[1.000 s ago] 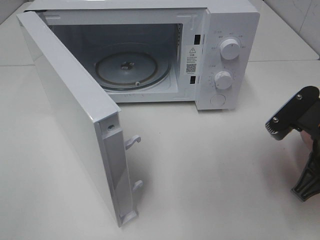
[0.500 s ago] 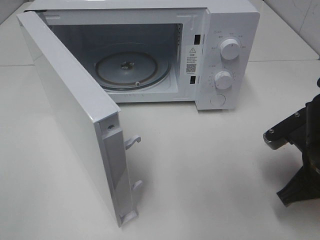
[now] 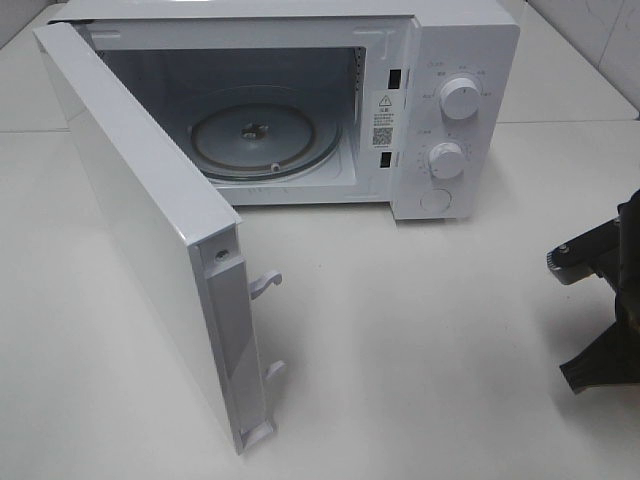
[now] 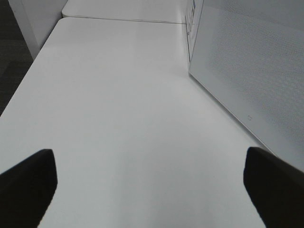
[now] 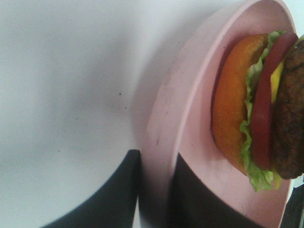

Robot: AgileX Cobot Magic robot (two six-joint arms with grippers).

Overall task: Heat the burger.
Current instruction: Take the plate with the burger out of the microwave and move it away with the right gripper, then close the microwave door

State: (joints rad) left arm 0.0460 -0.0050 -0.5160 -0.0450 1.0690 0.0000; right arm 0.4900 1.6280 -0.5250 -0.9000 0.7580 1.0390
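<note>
The burger, with its golden-brown bun, lettuce, tomato, cheese and dark patty, sits on a pink plate in the right wrist view. My right gripper has one dark finger on each side of the plate's rim and is shut on it. From the high camera, only part of the right arm shows at the right edge, and the burger and plate are out of frame. My left gripper is open over bare table, with nothing between its fingers.
The white microwave stands at the back with its door swung wide open toward the front left. Its glass turntable is bare. The door's face is close beside the left gripper.
The right arm has moved toward the right edge of the high view and dropped lower, so less of it shows. The microwave and door have not moved.
</note>
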